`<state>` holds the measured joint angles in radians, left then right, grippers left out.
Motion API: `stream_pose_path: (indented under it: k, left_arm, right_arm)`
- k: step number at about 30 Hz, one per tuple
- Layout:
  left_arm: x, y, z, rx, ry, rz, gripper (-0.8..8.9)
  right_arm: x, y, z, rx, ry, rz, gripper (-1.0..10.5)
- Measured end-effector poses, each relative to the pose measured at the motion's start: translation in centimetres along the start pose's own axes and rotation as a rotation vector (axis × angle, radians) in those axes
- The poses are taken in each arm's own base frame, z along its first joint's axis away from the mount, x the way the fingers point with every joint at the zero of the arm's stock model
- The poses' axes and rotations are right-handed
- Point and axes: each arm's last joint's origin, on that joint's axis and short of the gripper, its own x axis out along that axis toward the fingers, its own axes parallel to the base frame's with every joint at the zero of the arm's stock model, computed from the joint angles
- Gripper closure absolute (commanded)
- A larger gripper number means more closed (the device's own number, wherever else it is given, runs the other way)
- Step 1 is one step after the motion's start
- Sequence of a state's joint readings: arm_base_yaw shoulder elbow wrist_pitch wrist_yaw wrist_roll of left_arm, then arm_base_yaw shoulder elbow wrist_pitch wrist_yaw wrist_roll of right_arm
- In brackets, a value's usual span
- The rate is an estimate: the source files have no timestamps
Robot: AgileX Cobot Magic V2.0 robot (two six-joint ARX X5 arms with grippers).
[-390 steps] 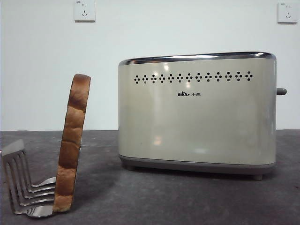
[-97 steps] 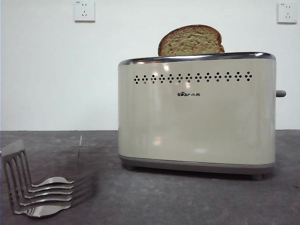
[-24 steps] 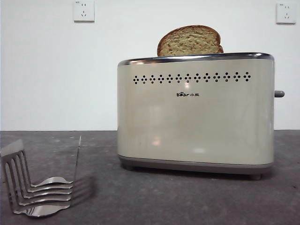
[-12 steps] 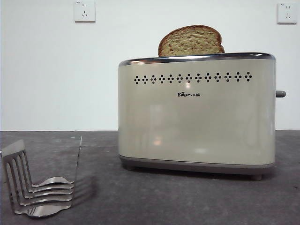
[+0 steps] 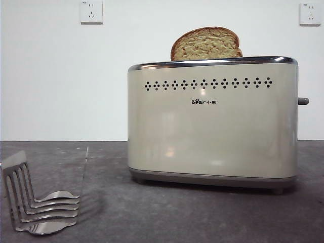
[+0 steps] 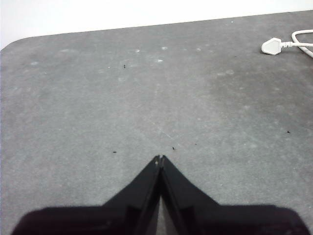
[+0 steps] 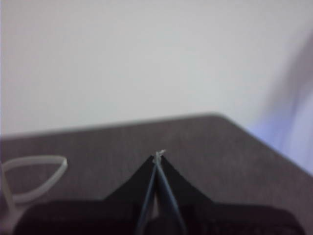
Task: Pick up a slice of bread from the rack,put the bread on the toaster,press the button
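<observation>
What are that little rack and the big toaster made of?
The rack looks like polished metal: silvery, mirror-bright, thin curved wires. The toaster has a cream body with a soft sheen, painted metal or plastic, hard to say; its top rim looks chromed, its base matte grey.

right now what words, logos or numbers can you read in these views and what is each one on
"Bear": dark logo on the cream side of the toaster, below the row of dot vents, front view.
Small characters right after the logo: too small to read.
Tiny marks at the top corner of each wall socket: too small to read.
Slice of bread, rack, button, white plug: no text.
Both wrist views: none.
</observation>
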<state>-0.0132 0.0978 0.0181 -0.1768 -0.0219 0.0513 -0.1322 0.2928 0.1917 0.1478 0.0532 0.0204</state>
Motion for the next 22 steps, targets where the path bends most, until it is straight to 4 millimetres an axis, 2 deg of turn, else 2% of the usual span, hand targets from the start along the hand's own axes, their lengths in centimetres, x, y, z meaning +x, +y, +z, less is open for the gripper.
stream_pose_path:
  k: [4,10,22]
  left_arm:
    - [0.0,0.0,0.0,0.0,0.0,0.0,8.17]
    - [0.0,0.0,0.0,0.0,0.002,0.0,8.17]
    - [0.0,0.0,0.0,0.0,0.002,0.0,8.17]
  right_arm:
    - [-0.5,0.4,-2.6,-0.033,0.023,0.042,9.5]
    - [-1.1,0.9,-4.4,-0.065,0.019,0.097,9.5]
    - [-2.1,0.7,-6.7,-0.096,0.24,0.082,9.5]
